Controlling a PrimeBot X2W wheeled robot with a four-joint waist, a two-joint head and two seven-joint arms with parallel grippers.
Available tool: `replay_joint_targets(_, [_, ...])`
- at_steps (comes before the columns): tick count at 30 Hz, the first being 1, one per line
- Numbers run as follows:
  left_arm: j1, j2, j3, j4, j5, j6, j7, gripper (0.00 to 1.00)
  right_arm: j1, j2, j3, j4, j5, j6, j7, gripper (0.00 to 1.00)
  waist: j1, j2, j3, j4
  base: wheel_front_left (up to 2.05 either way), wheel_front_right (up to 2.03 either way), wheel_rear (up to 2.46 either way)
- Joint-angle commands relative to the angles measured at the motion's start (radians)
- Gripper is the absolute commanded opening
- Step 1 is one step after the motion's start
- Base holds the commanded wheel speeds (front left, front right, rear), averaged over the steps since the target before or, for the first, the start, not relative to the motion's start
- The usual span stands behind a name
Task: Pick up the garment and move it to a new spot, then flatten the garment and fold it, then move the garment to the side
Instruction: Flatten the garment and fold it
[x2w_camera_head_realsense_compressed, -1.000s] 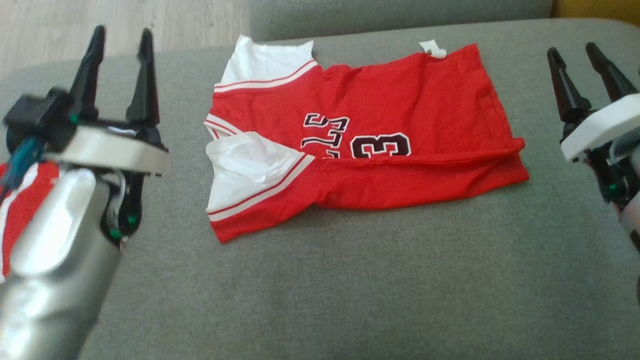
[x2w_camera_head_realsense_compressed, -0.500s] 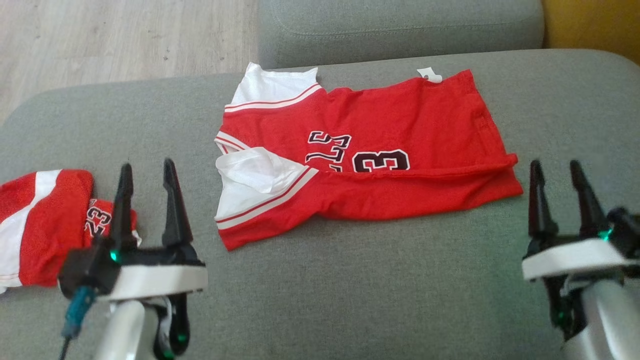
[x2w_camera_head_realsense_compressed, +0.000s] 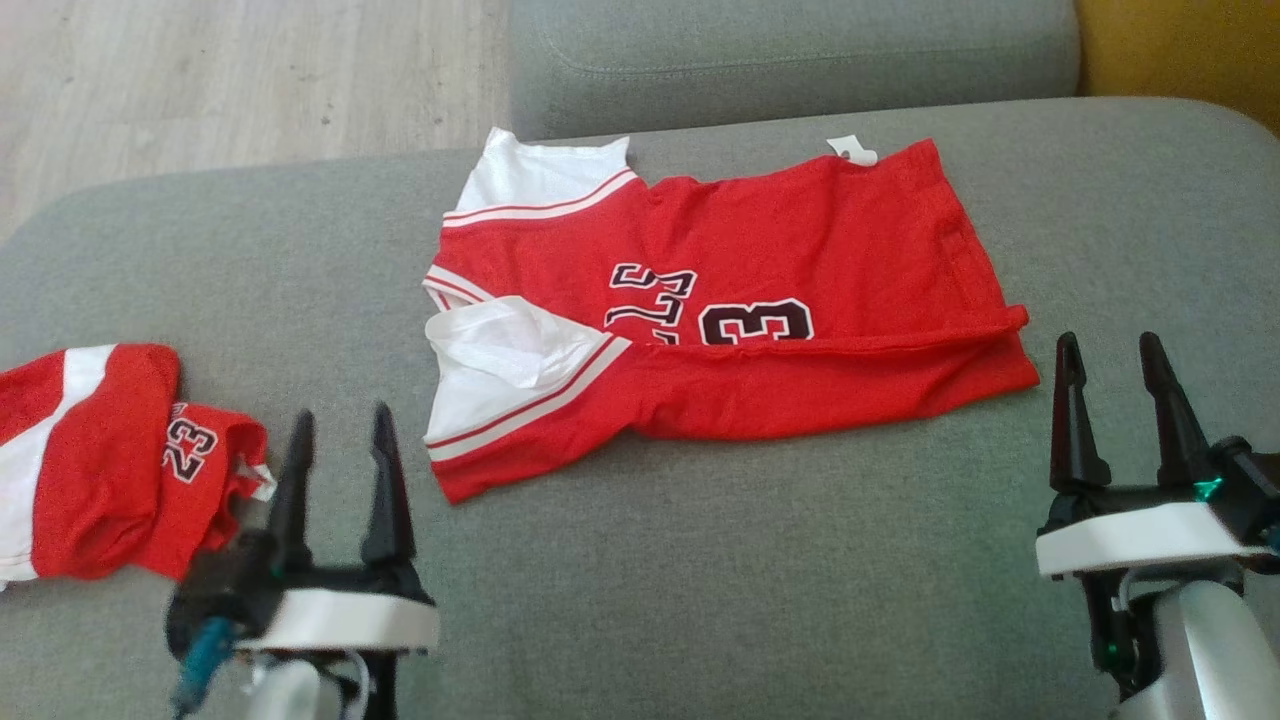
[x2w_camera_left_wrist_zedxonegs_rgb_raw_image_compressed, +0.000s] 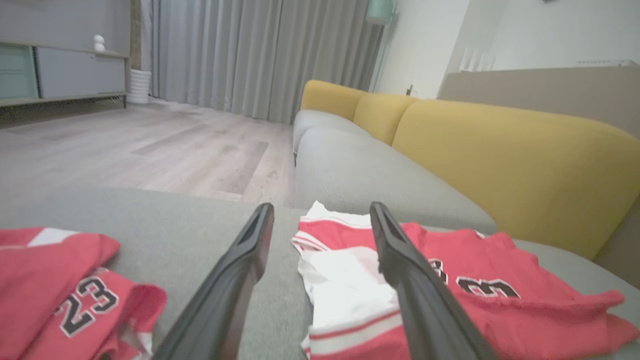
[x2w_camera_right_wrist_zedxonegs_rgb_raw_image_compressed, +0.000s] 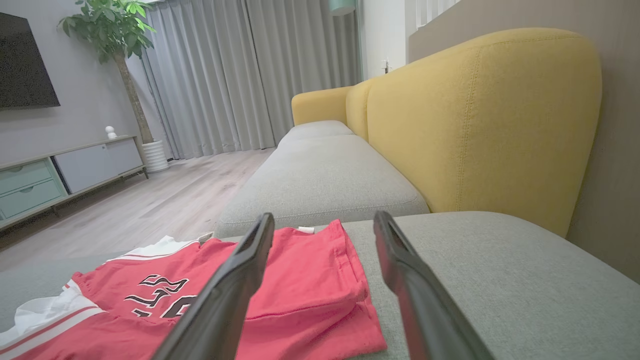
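Observation:
The garment is a red jersey with white sleeves and black "23" lettering. It lies spread out, its near long edge folded over, on the grey sofa seat. It also shows in the left wrist view and the right wrist view. My left gripper hovers open near the front left, short of the jersey's white sleeve. To the jersey's lower right stands my right gripper, open too. Nothing is between either pair of fingers.
A second red and white piece with "23" on it lies bunched at the seat's left edge, left of my left gripper. Another grey cushion lies beyond, wooden floor at far left, a yellow sofa back on the right.
Both grippers have dropped from the upper sides of the head view to its lower corners, still open. My left arm has moved aside, bringing the bunched red piece at the left into fuller view.

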Motion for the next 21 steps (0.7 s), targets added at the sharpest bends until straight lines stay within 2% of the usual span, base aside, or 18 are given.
replay_joint_targets(1, [-0.044,-0.001,0.009,0.027,0.009,-0.007,-0.005,1.0,-0.023,-0.012,0.024,-0.036,-0.008,0.007,-0.009,1.0,0.0,-0.0001,0.007,-0.008,0.0,0.0,0.0])
replay_joint_targets(10, [-0.143,-0.003,-0.046,0.305,-0.039,-0.017,0.001,1.0,-0.041,-0.015,0.037,-0.041,-0.004,0.007,-0.009,1.0,0.0,-0.0001,0.064,-0.043,0.0,0.0,0.0])
replay_joint_targets(16, [-0.228,-0.003,-0.057,0.436,-0.045,0.004,0.02,1.0,-0.065,-0.014,0.041,-0.052,-0.006,0.007,-0.009,1.0,0.0,-0.0001,0.108,-0.07,0.0,0.0,0.0])
replay_joint_targets(20, [-0.272,0.007,-0.047,0.506,-0.031,0.052,0.018,1.0,-0.073,-0.01,0.046,-0.051,-0.006,0.007,-0.009,1.0,0.0,-0.0001,0.123,-0.082,0.0,0.0,0.0])
replay_joint_targets(21, [-0.272,0.007,-0.047,0.506,-0.031,0.052,0.018,1.0,-0.073,-0.01,0.046,-0.051,-0.006,0.007,-0.009,1.0,0.0,-0.0001,0.123,-0.082,0.0,0.0,0.0])
